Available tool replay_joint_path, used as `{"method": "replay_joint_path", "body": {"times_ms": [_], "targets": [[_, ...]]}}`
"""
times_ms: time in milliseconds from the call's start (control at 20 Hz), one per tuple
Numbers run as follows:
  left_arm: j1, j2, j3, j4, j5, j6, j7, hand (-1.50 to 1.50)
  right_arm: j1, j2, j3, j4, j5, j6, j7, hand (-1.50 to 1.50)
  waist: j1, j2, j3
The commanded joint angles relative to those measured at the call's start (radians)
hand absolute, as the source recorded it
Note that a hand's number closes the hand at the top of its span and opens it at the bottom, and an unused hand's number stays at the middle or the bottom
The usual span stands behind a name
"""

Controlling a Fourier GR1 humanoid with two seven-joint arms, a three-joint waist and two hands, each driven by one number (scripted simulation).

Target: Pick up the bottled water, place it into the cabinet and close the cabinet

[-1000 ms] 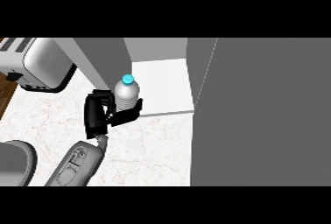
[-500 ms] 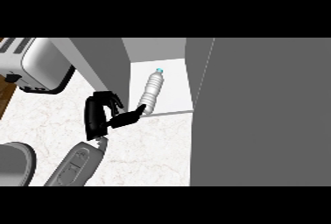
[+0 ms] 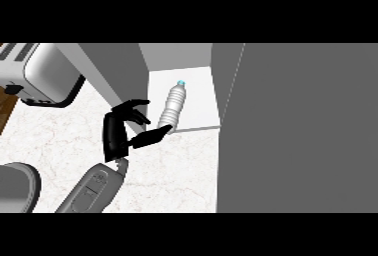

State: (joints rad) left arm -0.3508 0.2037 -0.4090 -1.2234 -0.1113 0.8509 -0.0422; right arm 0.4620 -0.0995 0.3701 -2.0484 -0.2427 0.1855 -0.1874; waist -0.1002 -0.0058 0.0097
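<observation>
A pale marbled tabletop (image 3: 66, 140) meets the open grey cabinet (image 3: 295, 125). The clear plastic water bottle with a blue cap (image 3: 172, 106) lies on its white shelf. The left hand (image 3: 124, 131), fingers relaxed apart, touches only its base. Placing looks done; closing remains.

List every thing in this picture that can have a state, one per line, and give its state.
Bottled water: capped, on the cabinet's shelf, lying on its side.
Cabinet: open, door not shut.
Left hand: open, fingers spread, thumb at the bottle's base.
Toaster: on the counter, untouched.
Right hand: not in view.
</observation>
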Motion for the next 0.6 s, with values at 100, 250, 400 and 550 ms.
{"method": "replay_joint_path", "body": {"times_ms": [100, 250, 400, 550], "targets": [[-0.269, -0.009, 0.105, 0.202, 0.062, -0.097, 0.062, -1.50, 0.015, -0.012, -0.018, -0.003, -0.011, 0.012, -0.021, -1.50, -0.029, 0.034, -0.012], [-0.272, -0.014, 0.114, 0.154, 0.117, -0.137, 0.001, -1.50, -0.009, 0.006, -0.006, 0.020, 0.007, -0.003, -0.017, -1.50, -0.017, 0.036, -0.013], [-0.266, -0.055, 0.114, 0.109, 0.174, -0.164, -0.035, -1.50, 0.005, 0.009, 0.002, 0.003, 0.017, -0.010, -0.027, -1.50, 0.000, 0.026, -0.013], [-0.235, -0.057, 0.142, 0.069, 0.253, -0.223, -0.106, -1.50, 0.006, 0.002, -0.021, -0.018, -0.009, -0.010, -0.013, -1.50, -0.005, 0.030, -0.015]]}}
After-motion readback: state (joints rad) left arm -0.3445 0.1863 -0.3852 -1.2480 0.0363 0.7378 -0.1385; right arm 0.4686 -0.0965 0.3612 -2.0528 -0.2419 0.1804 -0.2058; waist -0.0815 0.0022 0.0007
